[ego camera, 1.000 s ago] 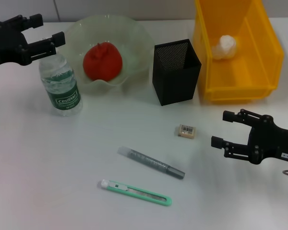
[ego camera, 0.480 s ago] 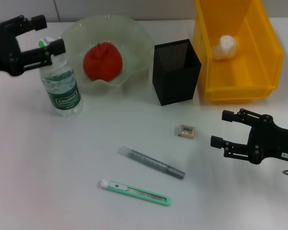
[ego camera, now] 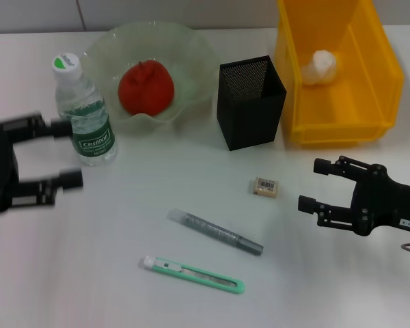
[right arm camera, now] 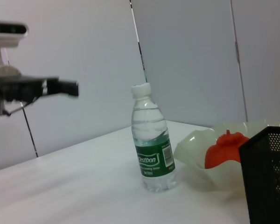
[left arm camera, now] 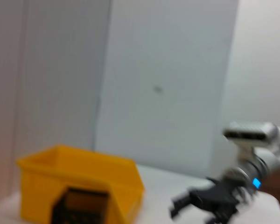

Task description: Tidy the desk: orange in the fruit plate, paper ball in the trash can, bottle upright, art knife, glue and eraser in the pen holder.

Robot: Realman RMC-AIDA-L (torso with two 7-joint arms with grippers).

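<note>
A smooth matte white surface (ego camera: pixel 123 273) fills the head view under even light. Behind it stands a pale grey panelled wall (right arm camera: pixel 186 56) with thin dark vertical seams.

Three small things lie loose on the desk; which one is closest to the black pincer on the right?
The small beige eraser. It lies just off the right pincer, while the grey glue stick and green art knife lie farther toward the desk's front.

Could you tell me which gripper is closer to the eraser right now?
The right gripper is closer: it sits open beside the eraser, on the robot's right of it. The left gripper is open across the table, by the bottle.
</note>
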